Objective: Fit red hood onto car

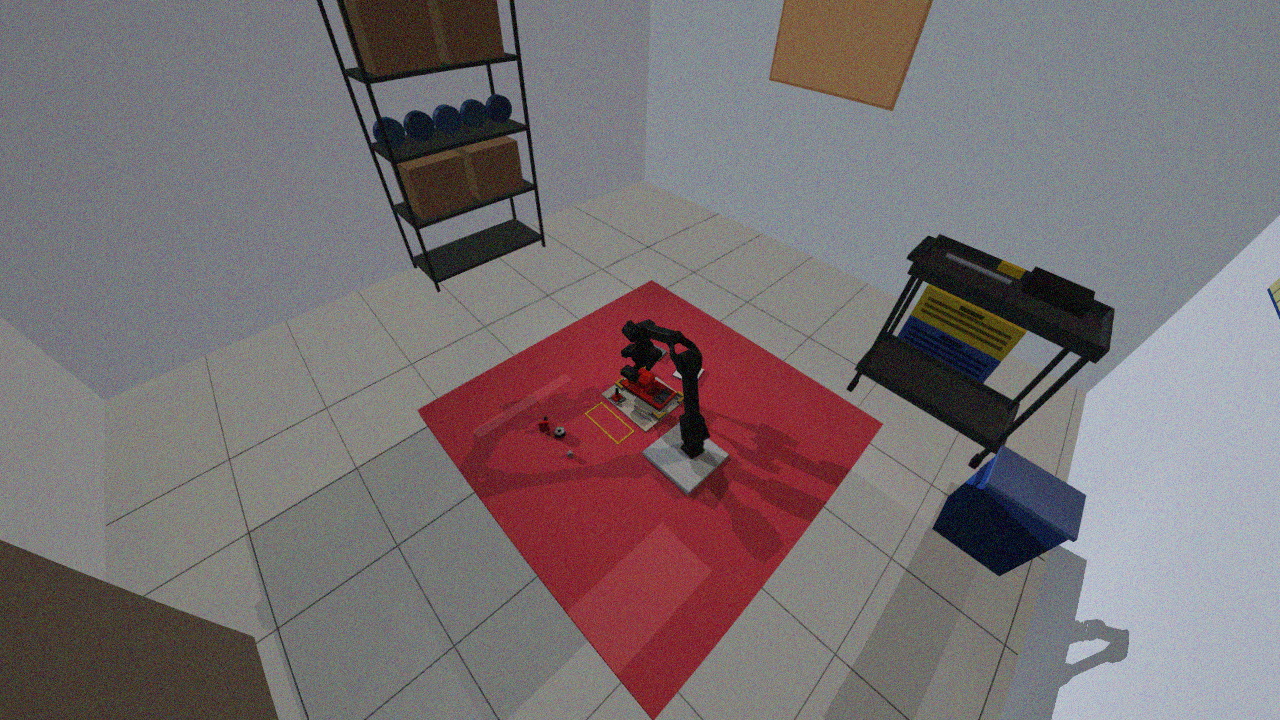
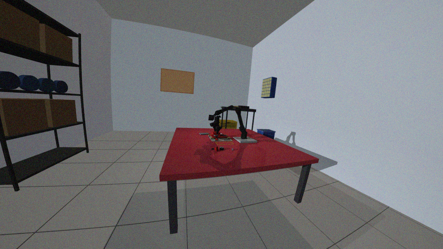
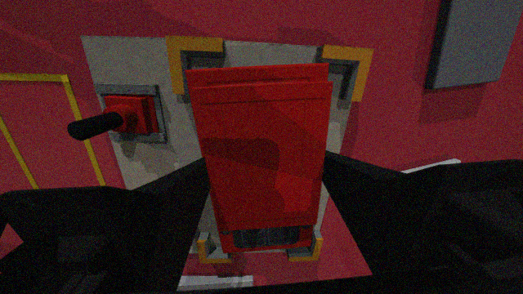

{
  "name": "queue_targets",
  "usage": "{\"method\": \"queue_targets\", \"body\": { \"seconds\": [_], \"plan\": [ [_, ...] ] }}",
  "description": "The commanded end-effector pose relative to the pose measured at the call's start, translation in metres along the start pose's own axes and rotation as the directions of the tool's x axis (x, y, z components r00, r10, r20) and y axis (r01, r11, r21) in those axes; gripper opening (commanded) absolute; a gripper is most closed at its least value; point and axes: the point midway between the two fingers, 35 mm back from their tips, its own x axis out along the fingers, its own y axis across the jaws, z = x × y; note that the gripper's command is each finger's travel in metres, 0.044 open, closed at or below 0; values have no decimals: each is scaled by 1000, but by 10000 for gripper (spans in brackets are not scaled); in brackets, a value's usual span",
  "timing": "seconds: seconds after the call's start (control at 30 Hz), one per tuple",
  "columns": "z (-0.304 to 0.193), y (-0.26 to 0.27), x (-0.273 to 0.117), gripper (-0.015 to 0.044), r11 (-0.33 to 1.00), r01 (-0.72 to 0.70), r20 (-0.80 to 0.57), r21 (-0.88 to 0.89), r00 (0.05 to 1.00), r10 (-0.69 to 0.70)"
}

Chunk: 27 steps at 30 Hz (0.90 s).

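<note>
Gripping the red hood (image 1: 645, 377) (image 2: 218, 134) (image 3: 261, 155) right now, the claw (image 1: 640, 371) (image 2: 216, 132) (image 3: 264, 158) has its fingers closed against the shell's two sides, flat roof facing the wrist camera! And look directly below the claw: there's the red chassis (image 3: 257, 73), its ends peeking out past the hood, with most of the deck covered. Are the pegs in the corner holes? Can't tell from here; the hood hides pegs and engine alike. Around the chassis, under the claw, sits the pale jig (image 1: 642, 416) (image 2: 221, 140) (image 3: 245, 49) with its yellow corner brackets.

Just beside the claw, on the wrist view's left, a red block (image 1: 617, 396) (image 3: 132, 114) carries a black peg (image 3: 96, 126), and beyond it runs a yellow outline (image 1: 601, 428) (image 2: 225, 144) (image 3: 93, 159) on the red table (image 1: 653, 573) (image 2: 263, 154). Over on the claw's other side in that view, a grey slab (image 2: 204, 133) (image 3: 470, 45) lies apart from the jig. Farther from the claw, past the outline, we've got a small wheel (image 1: 559, 432) (image 2: 221, 148)! Well away, off the table, stand a shelf unit (image 1: 533, 161) (image 2: 80, 77), a black cart (image 1: 1065, 326) (image 2: 254, 110) and a blue bin (image 1: 1029, 510) (image 2: 266, 133).
</note>
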Motion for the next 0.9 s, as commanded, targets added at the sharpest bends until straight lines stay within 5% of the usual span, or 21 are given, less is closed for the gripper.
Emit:
{"method": "queue_targets", "body": {
  "seconds": [0.0, 0.87],
  "plan": [
    [0, 0, 0, 0, 1000, -2, 3, -4, 1000, 2],
    [0, 0, 7, 0, 1000, -2, 3, -4, 1000, 2]
  ]
}}
